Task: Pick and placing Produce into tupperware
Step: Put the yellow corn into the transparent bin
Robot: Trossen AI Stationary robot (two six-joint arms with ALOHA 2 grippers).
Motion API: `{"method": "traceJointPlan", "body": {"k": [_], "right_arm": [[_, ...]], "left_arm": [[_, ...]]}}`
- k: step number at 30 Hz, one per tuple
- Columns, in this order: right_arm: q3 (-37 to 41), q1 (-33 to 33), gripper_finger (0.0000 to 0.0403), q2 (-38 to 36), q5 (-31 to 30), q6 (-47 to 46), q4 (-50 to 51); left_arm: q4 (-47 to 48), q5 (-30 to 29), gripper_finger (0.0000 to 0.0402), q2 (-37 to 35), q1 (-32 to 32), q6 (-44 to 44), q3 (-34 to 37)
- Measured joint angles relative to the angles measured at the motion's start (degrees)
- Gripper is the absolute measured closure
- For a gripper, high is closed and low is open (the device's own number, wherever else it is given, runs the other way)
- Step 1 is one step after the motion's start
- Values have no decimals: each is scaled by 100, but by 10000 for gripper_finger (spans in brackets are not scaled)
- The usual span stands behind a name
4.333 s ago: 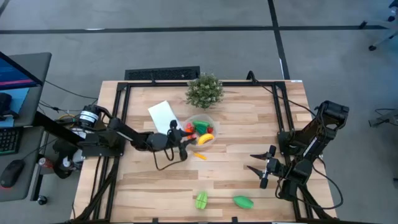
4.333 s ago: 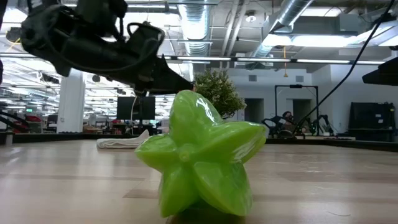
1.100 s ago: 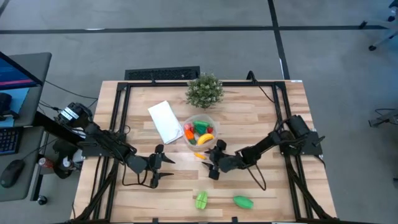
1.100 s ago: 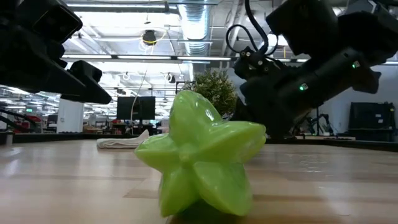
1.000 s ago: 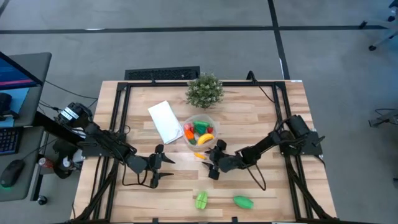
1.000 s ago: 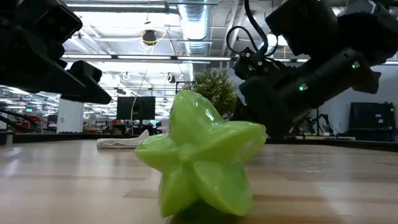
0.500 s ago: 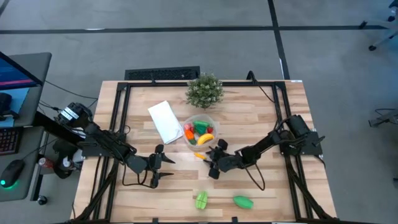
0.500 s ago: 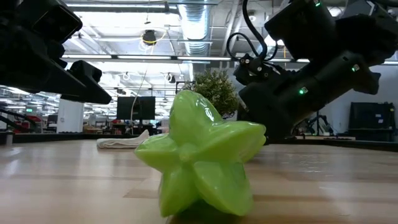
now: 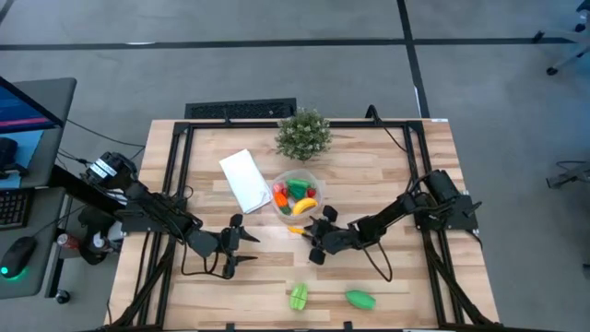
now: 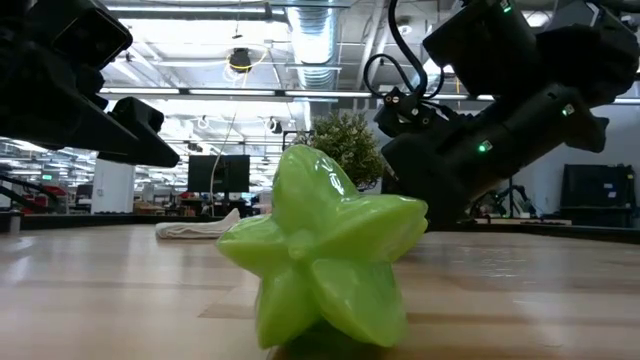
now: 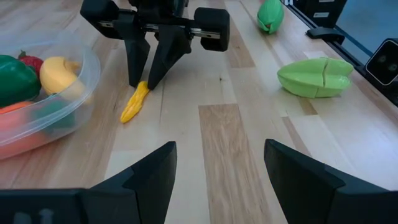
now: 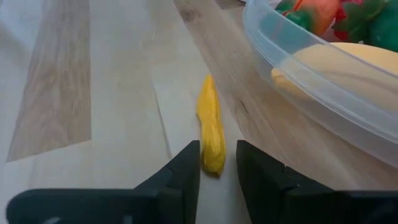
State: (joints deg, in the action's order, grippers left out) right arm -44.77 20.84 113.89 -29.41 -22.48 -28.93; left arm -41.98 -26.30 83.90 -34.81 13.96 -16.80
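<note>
A clear round tupperware (image 9: 312,181) at mid-table holds green, red and yellow produce. Just in front of it a long yellow-orange piece (image 9: 295,231) lies flat on the wood. My right gripper (image 12: 217,150) has come down on that piece's end and is closing on it. My left gripper (image 11: 221,177) hovers open to the left of it (image 9: 232,247), with nothing between its fingers. Two green pieces (image 9: 298,296) (image 9: 360,299) lie near the table's front edge. The star-shaped one (image 10: 320,265) fills the low view. My right gripper has the yellow-orange piece's end nearest it (image 12: 213,160) between its two fingertips, one on each long side. The fingers (image 11: 160,62) slant down from the table's right. The piece still lies flat on the table, its other end (image 11: 127,115) pointing away from the gripper.
A bushy potted plant (image 9: 302,135) stands at the table's far edge. A flat white cloth (image 9: 244,180) lies to the left of the tupperware. A dark frame (image 9: 175,184) runs along the table's sides. Bare wood lies between the two grippers and the front green pieces.
My right gripper has moved far toward the table's left, onto the end of the yellow-orange piece. The piece lies where it was.
</note>
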Motion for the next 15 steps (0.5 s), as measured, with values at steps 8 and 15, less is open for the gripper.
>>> {"method": "traceJointPlan", "body": {"k": [8,15], "right_arm": [[0,0,326,-2,0,42,-2],[0,2,352,-4,2,90,-2]], "left_arm": [[0,0,168,0,0,7,0],[1,-1,168,0,1,15,-2]]}}
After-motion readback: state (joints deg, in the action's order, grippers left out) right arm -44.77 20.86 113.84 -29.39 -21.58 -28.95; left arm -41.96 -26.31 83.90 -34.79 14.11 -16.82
